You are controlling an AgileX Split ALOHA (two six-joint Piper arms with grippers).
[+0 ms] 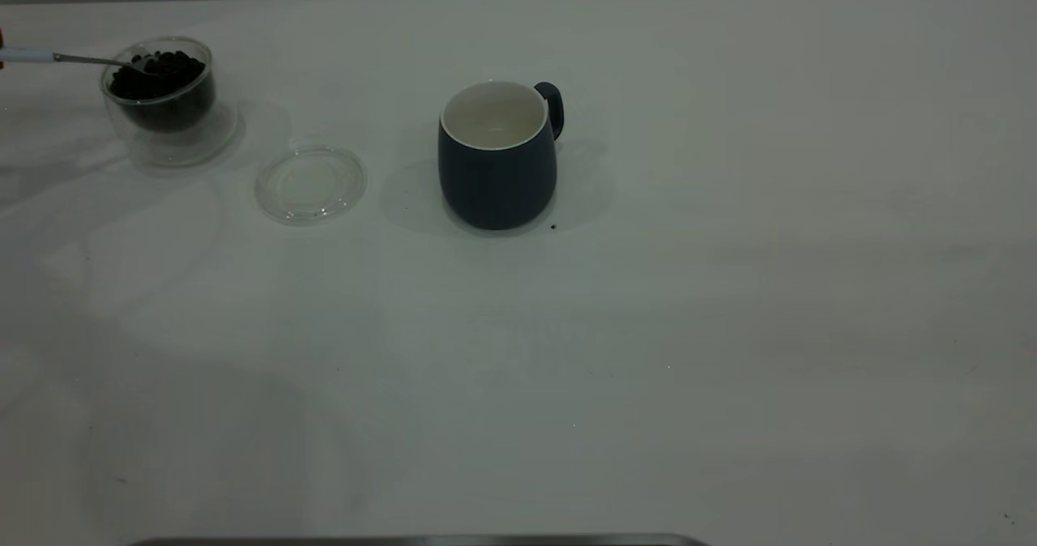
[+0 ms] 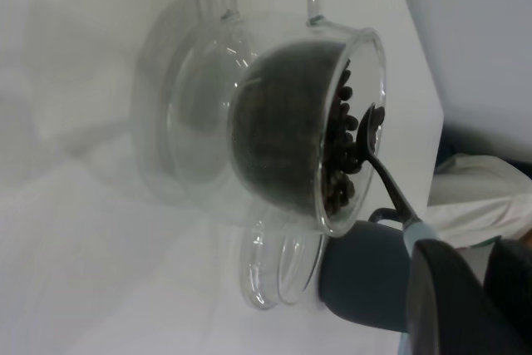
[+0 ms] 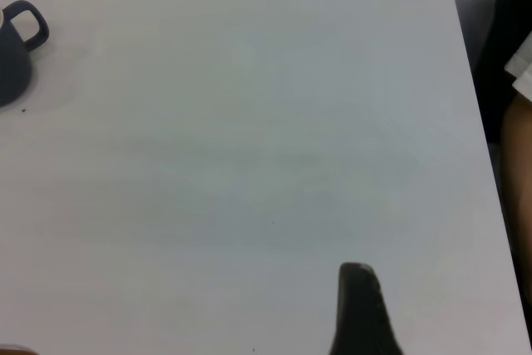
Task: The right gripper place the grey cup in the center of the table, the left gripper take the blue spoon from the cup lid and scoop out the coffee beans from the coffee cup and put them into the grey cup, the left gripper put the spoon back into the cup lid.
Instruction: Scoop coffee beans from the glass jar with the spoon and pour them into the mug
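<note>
The grey cup (image 1: 498, 157) stands upright near the middle of the table (image 1: 648, 327), white inside, handle at the far right. At the far left, the clear coffee cup (image 1: 162, 96) holds coffee beans (image 1: 166, 72). The empty cup lid (image 1: 310, 183) lies flat between the two cups. My left gripper (image 2: 470, 259) is shut on the pale handle of the blue spoon (image 2: 391, 184). The spoon's bowl sits among the beans (image 2: 339, 151) at the glass rim. In the exterior view only the spoon (image 1: 49, 57) enters from the left edge. My right gripper (image 3: 357, 313) hovers over bare table, far from the grey cup (image 3: 12, 56).
A dark speck (image 1: 553, 226) lies on the table just beside the grey cup's base. The table's far edge runs close behind the coffee cup. A grey bar (image 1: 421, 541) lines the near edge. Cloth (image 2: 490, 197) shows beyond the table edge in the left wrist view.
</note>
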